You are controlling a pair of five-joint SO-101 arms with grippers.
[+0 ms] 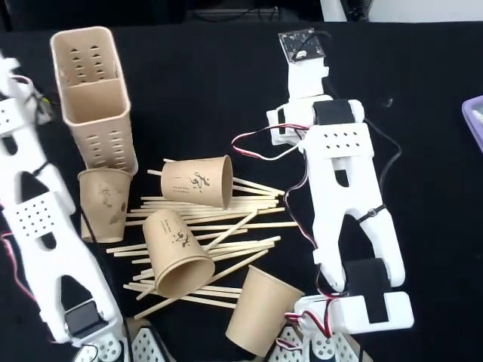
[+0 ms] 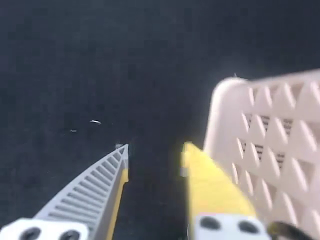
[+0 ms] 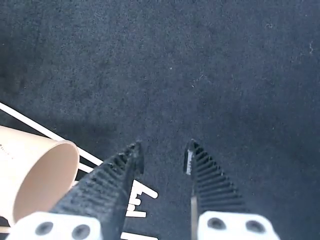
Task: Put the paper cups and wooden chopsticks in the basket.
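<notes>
Wooden chopsticks (image 1: 253, 204) lie mostly left-to-right beneath toppled paper cups (image 1: 198, 181).

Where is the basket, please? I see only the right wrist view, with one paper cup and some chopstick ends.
Observer: The basket is at the table's far left, past the pile.
Operator: Thank you. How many cups are out?
Observer: Four paper cups: one beside the basket, two on the chopsticks, one nearest the arms' bases.
Operator: And where is the left arm?
Observer: The left gripper is beside the basket's wall, fingers open, holding nothing.
</notes>
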